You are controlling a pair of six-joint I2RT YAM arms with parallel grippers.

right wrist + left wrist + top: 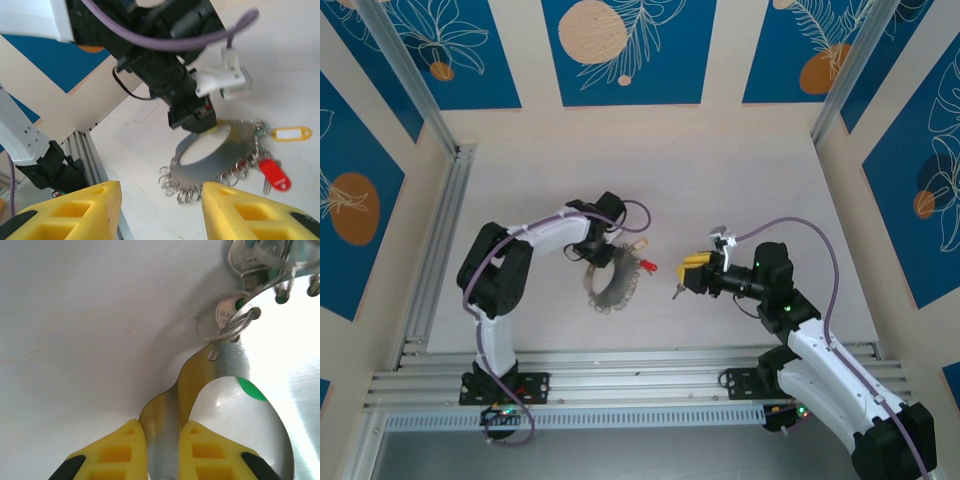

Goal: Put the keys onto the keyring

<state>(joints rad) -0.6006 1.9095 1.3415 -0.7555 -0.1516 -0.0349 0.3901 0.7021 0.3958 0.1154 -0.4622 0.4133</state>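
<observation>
Pale surface [720, 190] beneath two arms. Left gripper [162, 445] clenched on the rim of the keyring [215, 168]. Right gripper [160, 200] released, jaws partly open, empty, near the hoop's edge opposite the left gripper. Red-headed key [274, 174] and yellow tag [290, 133] on the rim's small rings, between both grippers.

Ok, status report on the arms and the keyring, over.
Left gripper shut on keyring rim. Right gripper open, facing it. Red key and yellow tag at its rim.
</observation>
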